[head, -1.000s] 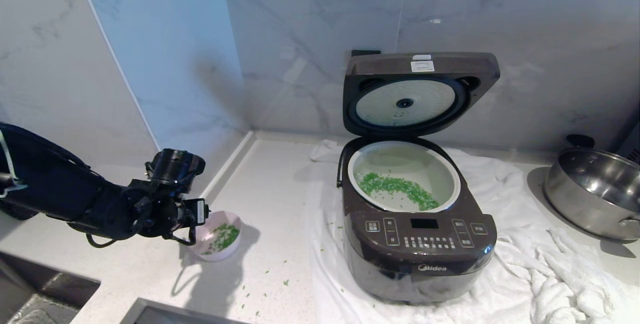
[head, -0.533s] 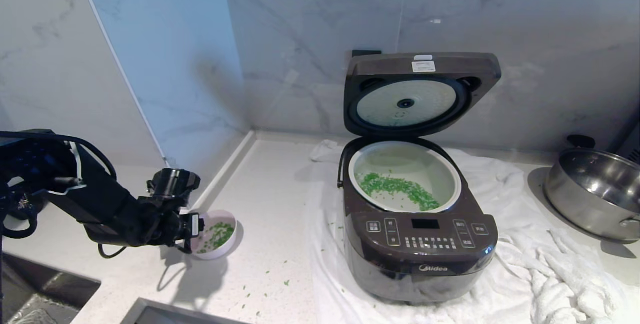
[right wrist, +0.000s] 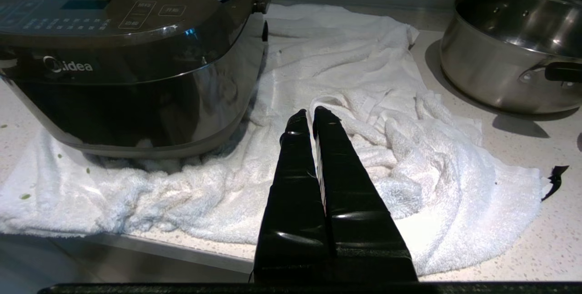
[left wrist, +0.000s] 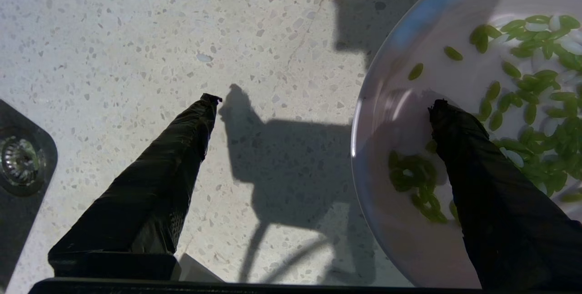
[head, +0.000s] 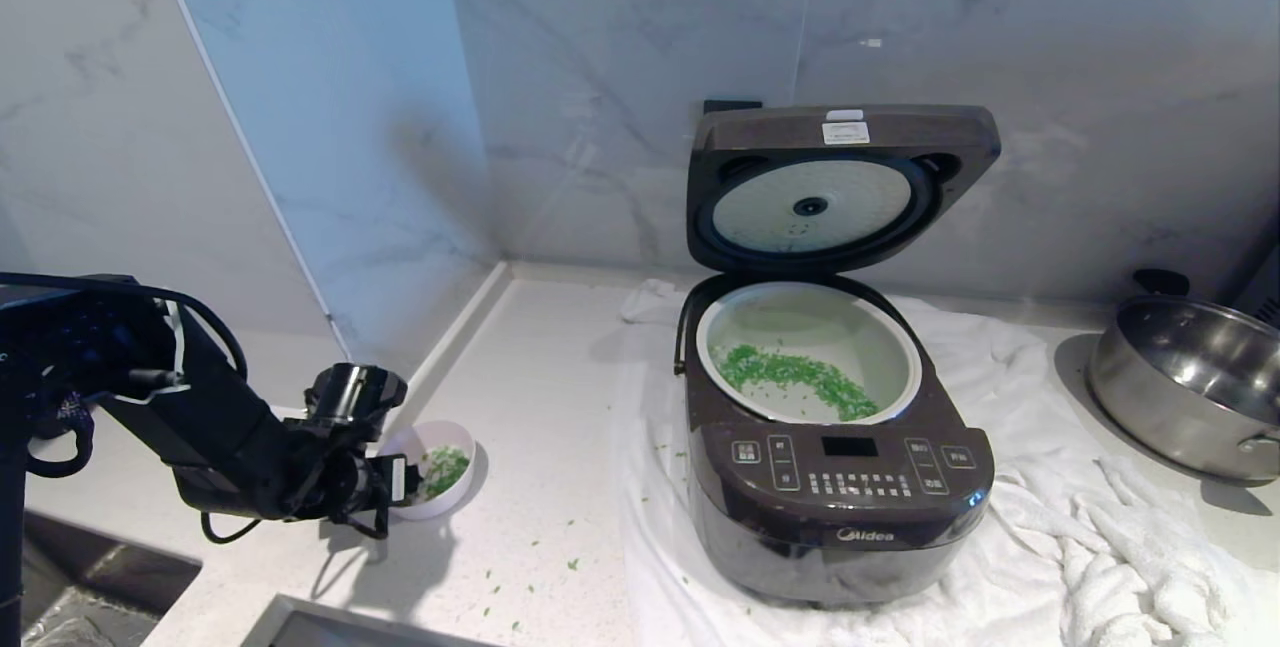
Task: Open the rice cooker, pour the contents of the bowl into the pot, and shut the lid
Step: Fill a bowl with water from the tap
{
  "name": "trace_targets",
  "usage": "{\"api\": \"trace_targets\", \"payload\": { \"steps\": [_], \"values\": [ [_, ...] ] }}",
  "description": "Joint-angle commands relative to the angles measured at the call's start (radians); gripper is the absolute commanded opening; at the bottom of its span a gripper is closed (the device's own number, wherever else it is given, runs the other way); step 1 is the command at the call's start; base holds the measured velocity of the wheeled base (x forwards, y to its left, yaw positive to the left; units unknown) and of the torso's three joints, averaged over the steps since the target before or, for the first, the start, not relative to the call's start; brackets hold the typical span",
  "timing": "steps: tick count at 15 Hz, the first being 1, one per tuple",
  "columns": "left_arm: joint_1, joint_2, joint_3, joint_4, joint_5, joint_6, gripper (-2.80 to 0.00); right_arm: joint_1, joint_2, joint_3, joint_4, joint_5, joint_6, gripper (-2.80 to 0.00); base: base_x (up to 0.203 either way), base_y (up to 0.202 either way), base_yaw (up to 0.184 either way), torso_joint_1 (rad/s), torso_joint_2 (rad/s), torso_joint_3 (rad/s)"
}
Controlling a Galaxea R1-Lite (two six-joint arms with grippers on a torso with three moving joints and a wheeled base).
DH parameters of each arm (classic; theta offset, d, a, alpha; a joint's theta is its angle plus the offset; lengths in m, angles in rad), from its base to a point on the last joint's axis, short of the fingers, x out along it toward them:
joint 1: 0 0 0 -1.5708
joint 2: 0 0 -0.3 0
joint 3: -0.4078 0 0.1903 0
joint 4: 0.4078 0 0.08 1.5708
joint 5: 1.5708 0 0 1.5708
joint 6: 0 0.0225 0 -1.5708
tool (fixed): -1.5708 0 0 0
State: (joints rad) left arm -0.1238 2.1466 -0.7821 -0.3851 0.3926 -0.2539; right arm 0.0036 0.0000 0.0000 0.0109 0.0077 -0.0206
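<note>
While left gripper [left wrist: 323, 102] gapes wide, bowl [left wrist: 409, 248] rim sits between fingers, unclamped; right gripper [right wrist: 313, 114] closed, empty, above towel [right wrist: 363, 80].

On a speckled countertop [head: 540, 407], my left gripper [head: 395, 482] sits at the rim of the pale pink bowl [head: 435, 470], where some green contents [head: 443, 468] remain. To the right, the rice cooker [head: 835, 472] rests on a white towel [head: 1080, 527], its lid [head: 840, 182] raised, green bits strewn across the white pot [head: 808, 352]. A steel pot [head: 1190, 382] stands at far right.
</note>
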Motion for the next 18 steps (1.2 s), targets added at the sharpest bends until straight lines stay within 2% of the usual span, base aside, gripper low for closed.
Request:
{"api": "trace_targets", "payload": {
  "steps": [1, 2, 3, 15, 18],
  "values": [
    [-0.007, -0.006, 0.004, 0.002, 0.002, -0.008, 0.00, 0.001, 0.000, 0.000, -0.001, 0.000, -0.001, -2.80, 0.000, 0.000, 0.000, 0.000, 0.00, 0.000],
    [-0.012, -0.010, 0.001, 0.002, 0.002, -0.010, 0.00, 0.000, 0.000, 0.000, 0.000, 0.000, -0.001, -2.80, 0.000, 0.000, 0.000, 0.000, 0.00, 0.000],
    [-0.017, -0.010, 0.003, 0.002, 0.000, -0.010, -2.80, 0.001, 0.000, 0.000, 0.000, 0.000, -0.001, -2.80, 0.000, 0.000, 0.000, 0.000, 0.00, 0.000],
    [-0.010, -0.044, 0.015, 0.003, -0.001, -0.027, -2.80, 0.000, 0.000, 0.000, 0.000, 0.000, -0.001, -2.80, 0.000, 0.000, 0.000, 0.000, 0.00, 0.000],
    [0.011, -0.110, 0.051, 0.007, -0.060, -0.046, -2.80, 0.001, 0.000, 0.000, 0.000, 0.000, -0.001, -2.80, 0.000, 0.000, 0.000, 0.000, 0.00, 0.000]
  ]
}}
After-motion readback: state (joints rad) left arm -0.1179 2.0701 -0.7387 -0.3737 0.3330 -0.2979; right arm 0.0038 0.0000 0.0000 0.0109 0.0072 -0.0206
